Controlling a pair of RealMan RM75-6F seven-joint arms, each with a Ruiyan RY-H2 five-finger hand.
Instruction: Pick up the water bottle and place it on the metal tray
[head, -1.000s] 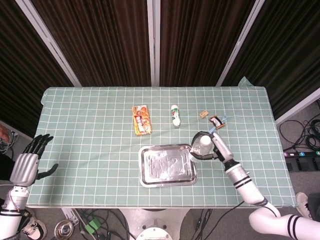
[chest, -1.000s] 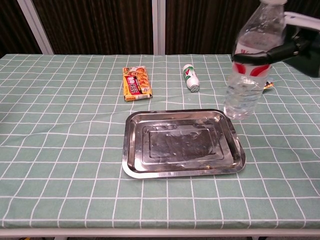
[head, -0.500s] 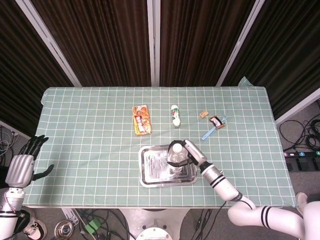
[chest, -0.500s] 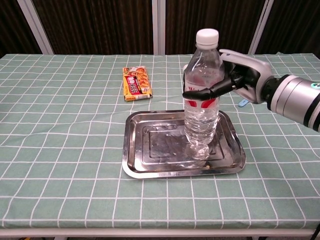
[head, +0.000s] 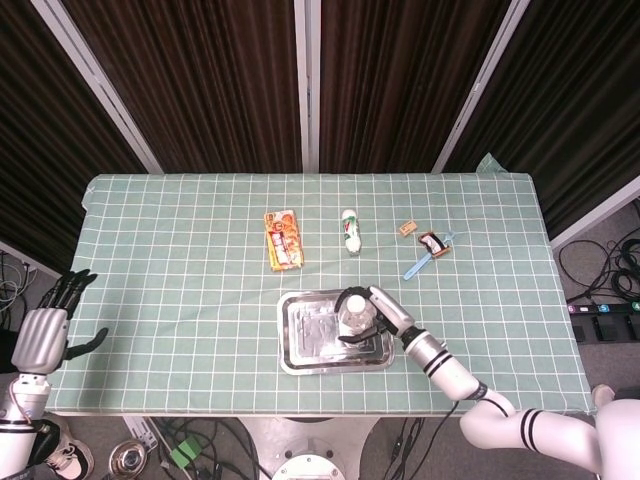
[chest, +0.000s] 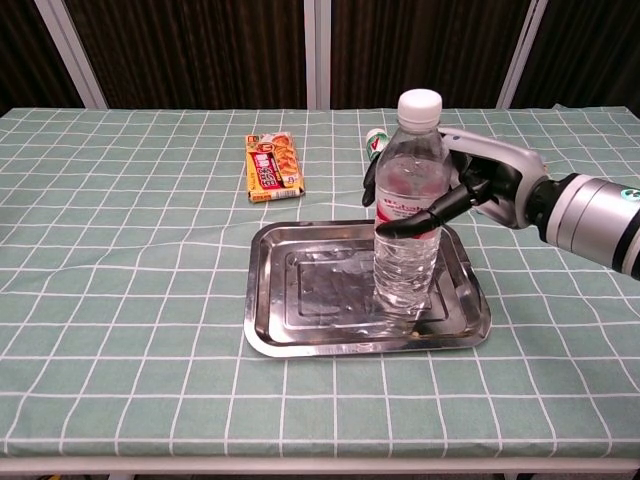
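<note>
One bottle (chest: 408, 205): upright, cap up, standing in tray (chest: 300, 340)
Right hand (chest: 480, 185): fingers wrapped round bottle
Left hand (head: 45, 325): fingers spread, empty, off table

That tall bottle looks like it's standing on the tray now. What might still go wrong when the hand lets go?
The water bottle is tall and narrow and stands toward the right side of the metal tray, so it may tip. The right hand wraps its fingers around the bottle; pulling away unevenly might drag it over. A fall might carry it toward the small white bottle lying beyond the tray.
</note>
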